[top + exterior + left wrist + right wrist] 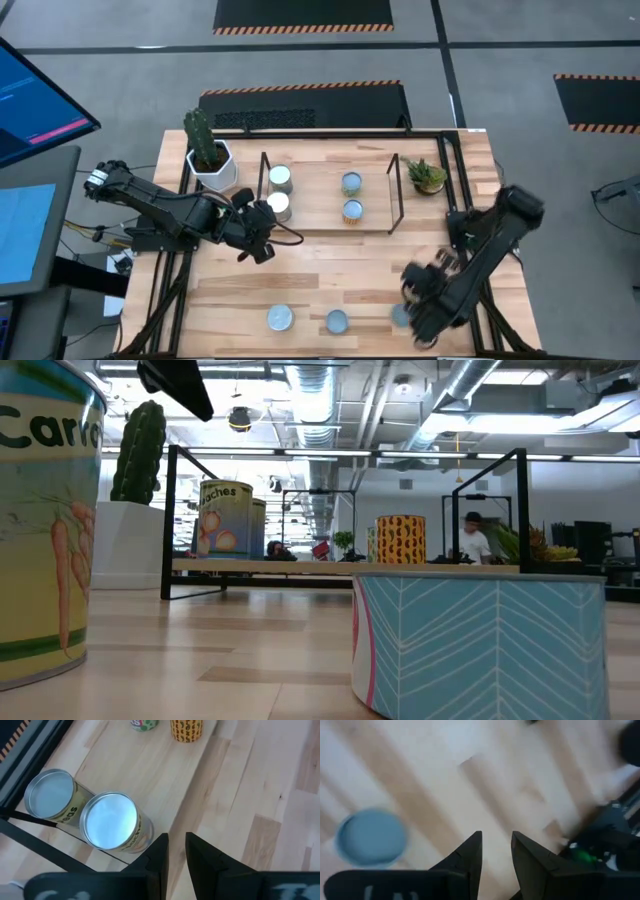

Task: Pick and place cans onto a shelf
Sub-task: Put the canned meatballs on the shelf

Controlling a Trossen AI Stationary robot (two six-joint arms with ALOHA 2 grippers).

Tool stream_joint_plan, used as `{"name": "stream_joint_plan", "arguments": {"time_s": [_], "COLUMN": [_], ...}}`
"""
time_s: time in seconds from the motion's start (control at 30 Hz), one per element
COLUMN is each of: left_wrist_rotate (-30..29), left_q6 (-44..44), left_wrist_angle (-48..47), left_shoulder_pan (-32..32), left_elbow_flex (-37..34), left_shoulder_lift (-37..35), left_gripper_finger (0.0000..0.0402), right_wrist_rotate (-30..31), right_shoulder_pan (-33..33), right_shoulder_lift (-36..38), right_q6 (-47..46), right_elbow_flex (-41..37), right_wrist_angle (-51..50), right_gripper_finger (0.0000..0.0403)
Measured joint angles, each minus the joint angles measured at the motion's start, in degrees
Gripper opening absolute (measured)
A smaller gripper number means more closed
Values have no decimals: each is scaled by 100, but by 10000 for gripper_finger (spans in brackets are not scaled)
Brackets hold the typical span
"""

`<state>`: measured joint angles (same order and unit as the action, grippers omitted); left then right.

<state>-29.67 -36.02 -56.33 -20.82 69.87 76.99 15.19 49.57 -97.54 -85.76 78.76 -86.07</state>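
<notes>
- In the low view, the nearest can (40, 520) is lettered "Carro…" (cut off at the edge) above drawn orange carrots on a pale ground with a green band low down.
- A can with a teal chevron pattern and a pink stripe (480, 640) is seen close at 4 o'clock in the same view.
- On the shelf (340, 567), a yellow can (226, 518) bears "…aches" with peach pictures; a can with a yellow-and-black pattern (400, 538) is set further along.
- From above, the black rod shelf (397, 190) is found at the table's 12 o'clock side; four cans are held in it.
- Two silvery-topped cans (280, 178) (278, 205) are placed at its 9 o'clock end, touching or nearly so; two blue-topped ones (351, 183) (352, 210) are near the middle.
- Three cans are left along the 6 o'clock edge of the wooden table (330, 260): a silvery one (279, 318), a blue one (336, 321), and a third (400, 315) partly hidden by the right arm.
- The left gripper (262, 247) is held just at 7 o'clock of the shelf's front silvery can; its fingers (157, 852) are seen nearly together, with only a narrow gap and nothing between them.
- The right gripper (425, 325) is placed near the table's 5 o'clock corner; its fingers (470, 852) are slightly apart and empty, with a blue-topped can (371, 838) beside them (blurred).
- A cactus in a white pot (207, 150) and a small spiky plant (427, 175) flank the shelf.
</notes>
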Motion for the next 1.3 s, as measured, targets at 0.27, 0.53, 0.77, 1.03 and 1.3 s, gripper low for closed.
{"name": "stream_joint_plan", "arguments": {"time_s": [0.27,0.53,0.77,1.03,1.3], "left_wrist_rotate": [-85,-103,-101,-101,-109], "left_q6": [-238,-279,-276,-269,-182], "left_wrist_angle": [77,81,78,53,41], "left_shoulder_pan": [0,1,2,2,2], "left_elbow_flex": [0,0,0,0,0], "left_shoulder_lift": [0,0,0,0,0], "left_gripper_finger": [52,52,52,52,52], "right_wrist_rotate": [47,-205,-553,-1003,-1151], "right_shoulder_pan": [51,-65,-134,-145,-158], "right_shoulder_lift": [2228,2845,2071,1365,839], "right_q6": [-87,-41,-50,374,368], "right_elbow_flex": [-2190,-3860,-3939,-3636,-3483], "right_wrist_angle": [2364,5832,6297,6490,6586], "right_gripper_finger": [127,127,127,127,127]}}
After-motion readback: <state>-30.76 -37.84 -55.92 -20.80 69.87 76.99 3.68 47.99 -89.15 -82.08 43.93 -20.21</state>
